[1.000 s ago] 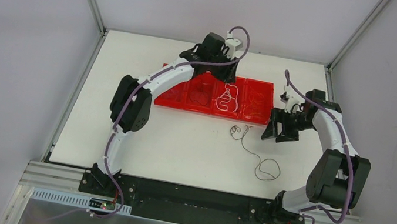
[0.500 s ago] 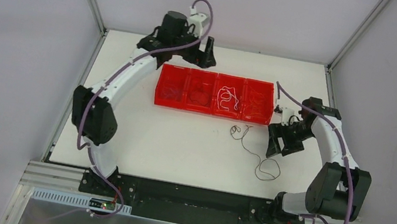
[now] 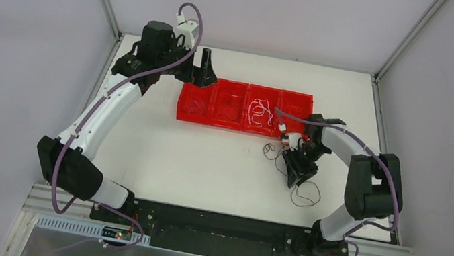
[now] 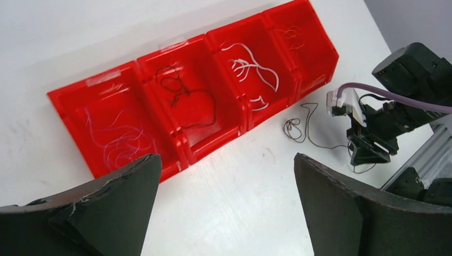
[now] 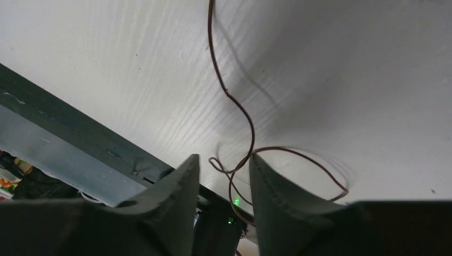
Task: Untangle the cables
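A loose dark brown cable (image 3: 286, 171) lies on the white table in front of the red tray (image 3: 242, 127), with a small tangle near the tray and a loop nearer the front. My right gripper (image 3: 297, 171) is low over its middle. In the right wrist view the cable (image 5: 234, 104) runs down between my fingertips, and the gripper (image 5: 223, 162) stands narrowly open with nothing pinched. My left gripper (image 3: 205, 70) hovers high at the tray's far left corner, wide open and empty (image 4: 225, 160). The tray compartments hold pale, dark, white (image 4: 250, 66) and reddish wires.
The red tray (image 4: 176, 154) has four compartments in a row across the table's far middle. The black and metal base rail (image 5: 64, 144) runs along the near table edge, close to the cable's loop. The right arm shows in the left wrist view (image 4: 405, 90).
My left arm has swung left, from over the tray's middle to its far left corner. My right gripper has moved left and down onto the loose cable, its jaws narrower.
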Tool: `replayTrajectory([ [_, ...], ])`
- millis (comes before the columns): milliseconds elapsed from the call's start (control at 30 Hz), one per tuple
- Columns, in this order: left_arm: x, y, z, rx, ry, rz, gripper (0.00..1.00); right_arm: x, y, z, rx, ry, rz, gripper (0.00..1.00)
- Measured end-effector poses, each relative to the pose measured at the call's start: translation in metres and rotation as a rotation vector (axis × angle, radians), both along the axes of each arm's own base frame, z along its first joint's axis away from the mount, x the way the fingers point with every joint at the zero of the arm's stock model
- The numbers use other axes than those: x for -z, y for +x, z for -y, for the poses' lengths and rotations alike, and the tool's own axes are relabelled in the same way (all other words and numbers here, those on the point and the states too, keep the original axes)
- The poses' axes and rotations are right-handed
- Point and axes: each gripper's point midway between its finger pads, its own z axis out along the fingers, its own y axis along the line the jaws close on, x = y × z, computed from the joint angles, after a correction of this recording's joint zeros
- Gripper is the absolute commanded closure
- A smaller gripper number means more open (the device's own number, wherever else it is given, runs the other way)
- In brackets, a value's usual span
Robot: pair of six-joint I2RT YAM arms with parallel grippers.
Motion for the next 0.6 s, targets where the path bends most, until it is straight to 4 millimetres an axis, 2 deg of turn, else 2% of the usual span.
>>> replayTrajectory([
  [67,0.000,-0.006,-0.013,-0.022,0.009,-0.009,0.01,0.008,-0.002,-0.001,0.002,-0.010,-0.037,0.93],
  [100,-0.001,-0.008,-0.019,-0.032,0.011,-0.008,0.01,0.010,-0.002,-0.002,0.007,-0.014,-0.052,1.00],
  [200,-0.010,-0.017,-0.038,-0.067,0.015,0.009,0.01,0.008,0.000,-0.006,0.015,0.002,-0.062,1.00],
  [300,-0.020,-0.027,-0.049,-0.080,0.008,0.031,0.03,-0.010,0.014,-0.020,0.020,0.076,-0.021,1.00],
  [400,-0.025,-0.042,-0.046,-0.030,-0.009,0.046,0.08,-0.048,0.031,-0.040,0.018,0.201,0.090,1.00],
  [500,-0.024,-0.058,-0.035,0.060,-0.041,0.031,0.13,-0.108,0.049,-0.060,-0.006,0.350,0.280,1.00],
  [600,-0.023,-0.068,-0.025,0.143,-0.070,0.015,0.15,-0.170,0.055,-0.074,-0.041,0.474,0.456,1.00],
])
